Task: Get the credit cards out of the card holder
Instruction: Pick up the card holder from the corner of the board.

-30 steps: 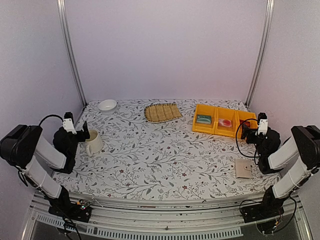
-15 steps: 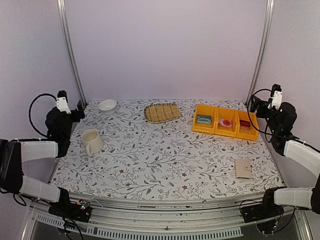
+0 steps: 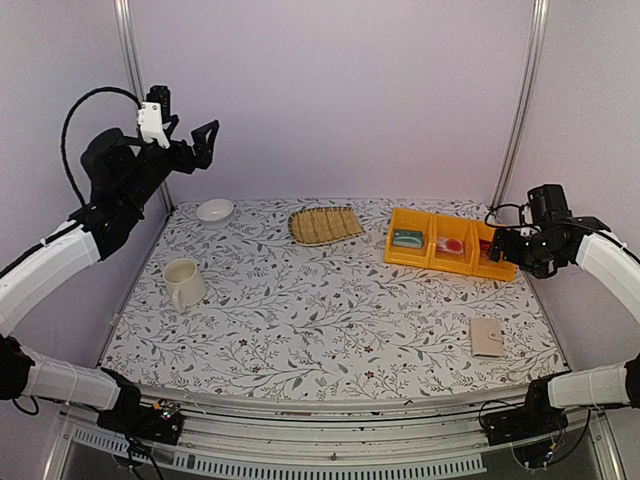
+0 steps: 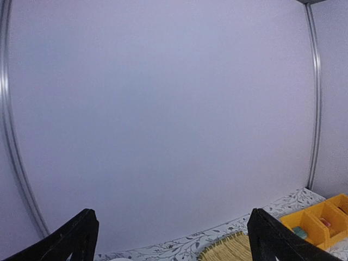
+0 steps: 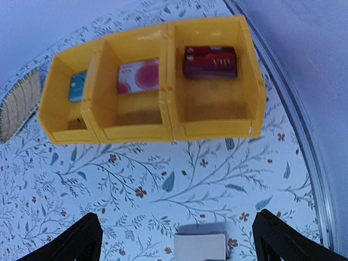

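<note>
On the left gripper (image 4: pixel 173 213) we see the fingers spread wide before the back wall (image 4: pixel 163 109), holding nothing. The right gripper (image 5: pixel 176 216) is spread too and holds nothing. The yellow bins (image 5: pixel 136 132) lie beyond its fingertips. The closed card holder (image 5: pixel 200 246) sits between them, cropped by the frame edge, its contents hidden from us.

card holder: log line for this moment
card holder: closed, on table, untouched | left fingers: open, empty, raised high | right fingers: open, empty, near yellow bins
</note>
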{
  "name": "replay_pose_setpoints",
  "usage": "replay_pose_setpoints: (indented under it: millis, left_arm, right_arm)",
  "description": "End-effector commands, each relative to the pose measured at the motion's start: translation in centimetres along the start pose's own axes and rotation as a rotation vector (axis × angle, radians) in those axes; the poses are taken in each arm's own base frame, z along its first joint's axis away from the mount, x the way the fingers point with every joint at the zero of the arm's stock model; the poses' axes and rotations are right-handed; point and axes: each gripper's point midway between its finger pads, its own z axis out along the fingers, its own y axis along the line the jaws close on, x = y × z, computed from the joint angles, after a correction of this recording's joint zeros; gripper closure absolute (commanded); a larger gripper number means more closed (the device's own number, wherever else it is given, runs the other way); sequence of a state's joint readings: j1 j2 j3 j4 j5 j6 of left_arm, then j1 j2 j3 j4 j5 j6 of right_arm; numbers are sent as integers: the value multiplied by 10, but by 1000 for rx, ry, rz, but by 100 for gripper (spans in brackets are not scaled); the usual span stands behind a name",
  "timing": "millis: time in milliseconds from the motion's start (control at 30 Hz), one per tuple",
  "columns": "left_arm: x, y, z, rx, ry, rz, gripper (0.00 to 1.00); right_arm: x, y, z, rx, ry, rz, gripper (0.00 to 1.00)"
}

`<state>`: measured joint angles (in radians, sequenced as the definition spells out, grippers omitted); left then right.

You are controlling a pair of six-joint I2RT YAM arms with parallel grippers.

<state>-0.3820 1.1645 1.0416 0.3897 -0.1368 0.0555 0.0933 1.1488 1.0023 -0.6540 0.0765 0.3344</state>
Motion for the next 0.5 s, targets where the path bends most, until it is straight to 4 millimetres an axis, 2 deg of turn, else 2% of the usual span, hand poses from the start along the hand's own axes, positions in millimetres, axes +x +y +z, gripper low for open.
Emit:
replay_pose_setpoints:
  millis: [0, 100, 233, 333, 467]
  left_arm:
    - [49, -83, 0, 334, 231, -55, 2]
    - [57, -123, -13, 491, 249, -91, 2]
    - [63, -166, -38, 677, 247, -76, 2]
    - [62, -181, -53, 755, 229, -43, 2]
    - [54, -188, -69, 817, 173, -35, 2]
  right_arm:
    - [112, -42, 7, 171, 375, 89, 1]
    - [137, -42, 16, 159, 459, 121, 1]
    - [165, -35, 27, 134, 595, 163, 1]
    - [191, -37, 34, 145, 682, 199, 1]
    - [196, -38, 45, 161, 700, 200, 1]
